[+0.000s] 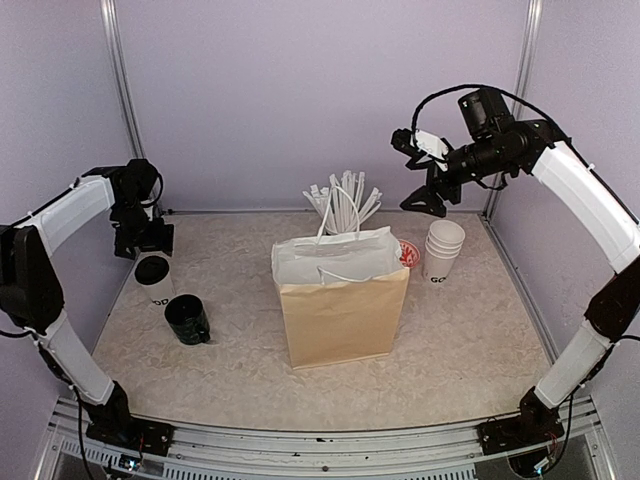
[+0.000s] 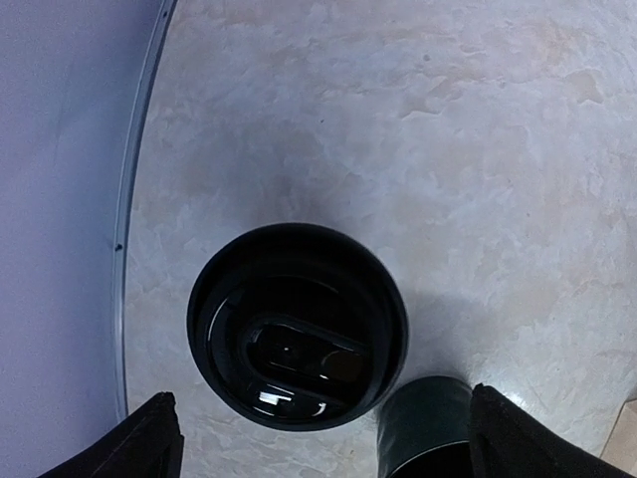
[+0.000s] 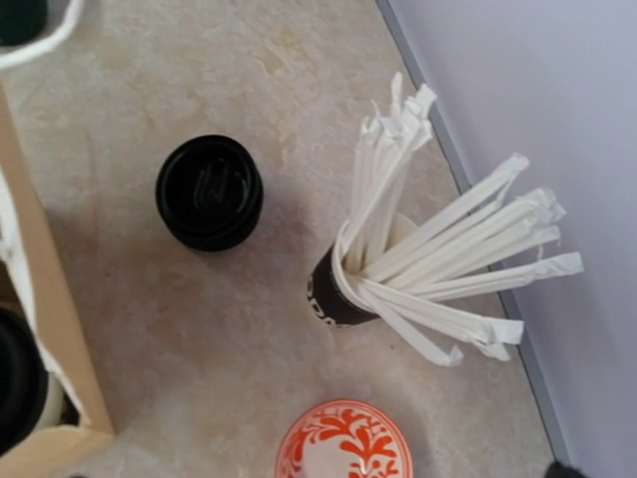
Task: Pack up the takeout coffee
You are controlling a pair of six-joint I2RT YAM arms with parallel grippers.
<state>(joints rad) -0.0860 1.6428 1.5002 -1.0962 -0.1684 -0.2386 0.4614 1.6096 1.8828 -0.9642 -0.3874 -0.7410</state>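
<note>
The takeout coffee [image 1: 155, 282] is a white paper cup with black lettering and a black lid, standing at the left of the table. In the left wrist view its lid [image 2: 297, 324] lies straight below. My left gripper [image 1: 143, 246] hovers just above and behind the cup, open and empty, its fingertips [image 2: 149, 443] spread wider than the lid. The brown paper bag [image 1: 342, 305] stands open mid-table. My right gripper [image 1: 425, 198] is raised at the back right, open and empty, to the right of the black cup of white straws [image 3: 338, 289].
A dark green mug [image 1: 187, 320] stands right beside the coffee cup and shows in the left wrist view [image 2: 428, 428]. A stack of white cups [image 1: 443, 250], an orange patterned bowl [image 3: 343, 445] and black lids [image 3: 209, 191] sit behind the bag. A black-lidded cup [image 3: 15, 378] shows inside the bag.
</note>
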